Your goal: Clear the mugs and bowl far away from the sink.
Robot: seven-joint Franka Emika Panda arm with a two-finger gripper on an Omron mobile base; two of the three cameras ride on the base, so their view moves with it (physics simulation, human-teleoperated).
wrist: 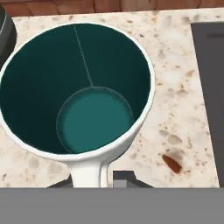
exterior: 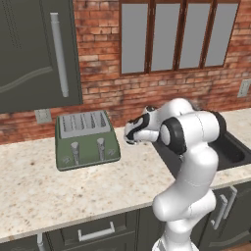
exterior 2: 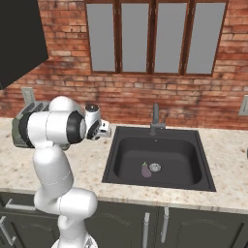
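A white mug with a teal-green lining stands upright on the speckled counter, seen from above in the hand view. Its white handle points toward the hand. My gripper sits at the handle, with a dark fingertip on each side of it, not yet shut on it. In the base views my hand hangs low over the counter between the toaster and the sink, and the arm hides the mug. The bowl is out of view.
A green toaster stands on the counter left of the hand. The sink's dark basin lies to the right, with a grey tap behind it and a small purple item inside. Brick wall and windows run behind.
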